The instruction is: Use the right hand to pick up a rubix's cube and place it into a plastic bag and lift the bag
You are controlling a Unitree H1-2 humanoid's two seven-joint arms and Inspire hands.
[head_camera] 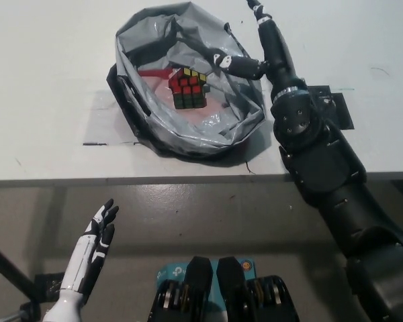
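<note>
At upper centre, I see the multicoloured Rubik's cube [188, 87] inside the grey crinkled plastic bag [144, 107]; black right hand [265, 47], fingers spread and empty, touches its right rim; white left hand [97, 235] idles open, lower left.

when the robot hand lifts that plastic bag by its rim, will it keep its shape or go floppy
Probably floppy: the plastic bag is thin, crinkled film, its rim already slumped in folds. It will likely sag around the rubik's cube lying inside, which should slide to the lowest point. The glossy film may also slip in the right robot hand at the rim.
</note>
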